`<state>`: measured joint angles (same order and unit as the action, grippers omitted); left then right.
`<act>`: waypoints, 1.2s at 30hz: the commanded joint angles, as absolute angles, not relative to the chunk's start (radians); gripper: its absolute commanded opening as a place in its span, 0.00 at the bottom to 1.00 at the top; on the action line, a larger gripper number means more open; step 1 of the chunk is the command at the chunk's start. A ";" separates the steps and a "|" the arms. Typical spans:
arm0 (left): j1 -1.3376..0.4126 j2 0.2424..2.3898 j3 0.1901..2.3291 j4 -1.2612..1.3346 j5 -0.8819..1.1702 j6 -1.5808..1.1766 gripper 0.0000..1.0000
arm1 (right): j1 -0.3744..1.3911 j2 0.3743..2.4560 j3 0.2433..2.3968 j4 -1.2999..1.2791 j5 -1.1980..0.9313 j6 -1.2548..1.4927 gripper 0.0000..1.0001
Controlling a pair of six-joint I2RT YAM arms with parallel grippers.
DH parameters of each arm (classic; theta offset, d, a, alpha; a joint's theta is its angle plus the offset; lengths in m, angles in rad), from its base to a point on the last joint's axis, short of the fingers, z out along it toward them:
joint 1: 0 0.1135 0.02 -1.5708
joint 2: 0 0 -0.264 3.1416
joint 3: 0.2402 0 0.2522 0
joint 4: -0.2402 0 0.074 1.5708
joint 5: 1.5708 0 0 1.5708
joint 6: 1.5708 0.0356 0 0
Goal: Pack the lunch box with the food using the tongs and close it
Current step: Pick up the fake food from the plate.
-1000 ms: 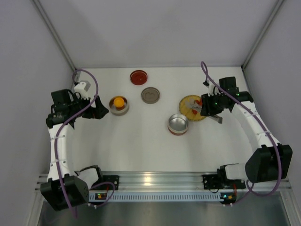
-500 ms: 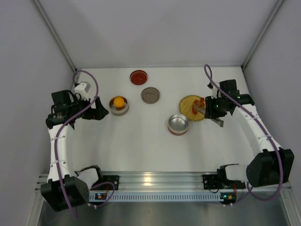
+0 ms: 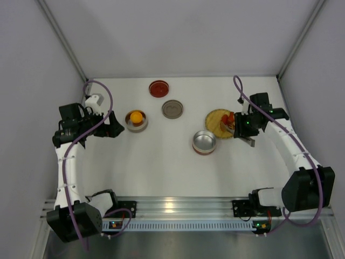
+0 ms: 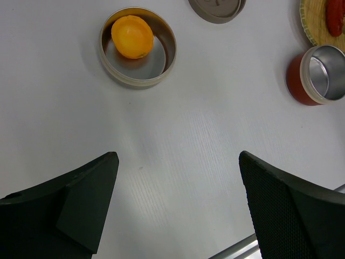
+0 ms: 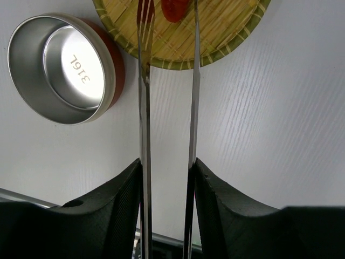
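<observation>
Right claw (image 5: 167, 167), clamped on the tongs (image 5: 145, 48), has edged rightward over the plate (image 5: 226, 27); left claw (image 4: 177, 162) stays wide open.

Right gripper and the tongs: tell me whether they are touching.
Touching. In the right wrist view the fingers of the right gripper press against the outer sides of both arms of the tongs, with no gap.
</observation>
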<state>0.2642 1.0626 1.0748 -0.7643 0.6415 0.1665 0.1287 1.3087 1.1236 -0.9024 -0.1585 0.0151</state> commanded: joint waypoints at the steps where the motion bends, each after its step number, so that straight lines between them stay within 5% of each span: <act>1: 0.270 1.058 1.080 -0.752 0.658 0.167 0.98 | 0.140 1.318 1.135 -0.862 -0.147 0.038 0.41; 29: 0.268 1.057 1.058 -0.744 0.650 0.176 0.98 | 0.166 1.451 1.172 -0.769 -0.120 0.069 0.40; 36: 0.268 1.060 1.058 -0.746 0.644 0.179 0.98 | 0.166 1.456 1.175 -0.791 -0.150 0.048 0.24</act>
<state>0.2642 1.0630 1.0676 -0.7643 0.6376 0.1669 0.1505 1.4670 1.1275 -0.8291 -0.1333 0.0528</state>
